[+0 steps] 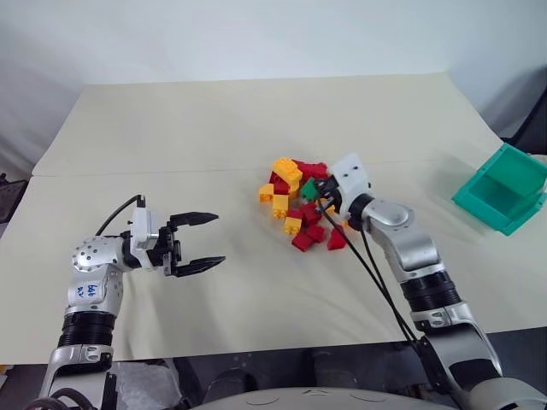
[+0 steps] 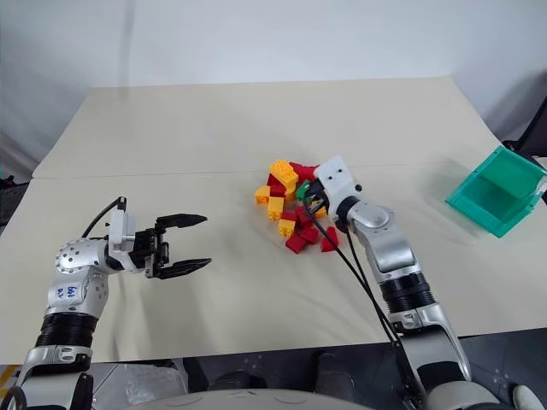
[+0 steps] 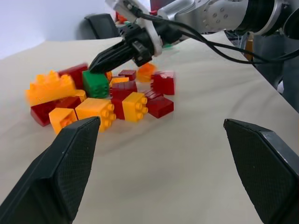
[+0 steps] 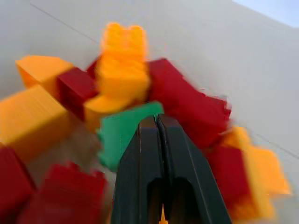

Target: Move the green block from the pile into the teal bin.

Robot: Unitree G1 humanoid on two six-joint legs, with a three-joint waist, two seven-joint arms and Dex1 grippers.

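**Status: green block still in pile, transfer not started**

Counter: large, beige, matte, w/ a seam running across it; a plain pale wall stands behind. Apart from the task items the surface carries nothing.

Teal bin: sits at the counter's right edge, tilted so the opening faces the camera. Interior looks empty (no bricks visible inside). It is well apart from the pile.

Pile: red and yellow-orange bricks heaped near counter centre, some stacked, some loose at the edges.

Right arm: reaches in from the lower right, w/ the right pincer at the pile. Fingers are clenched together w/ nothing between them; the tips sit at the top edge of the green block, touching or just beside it (the left wrist view leaves this unclear).

Left pincer: released, jaws spread wide, hanging above bare counter well left of the pile, pointing toward it. Holds nothing.

Green block: lies in the pile among red and orange bricks, next to a yellow-orange brick.

Progress, as judged: approach phase only. Nothing done yet of the move itself. Remaining: open the right pincer, grasp the block, lift it clear of its neighbours, carry it right, and drop it in the bin.
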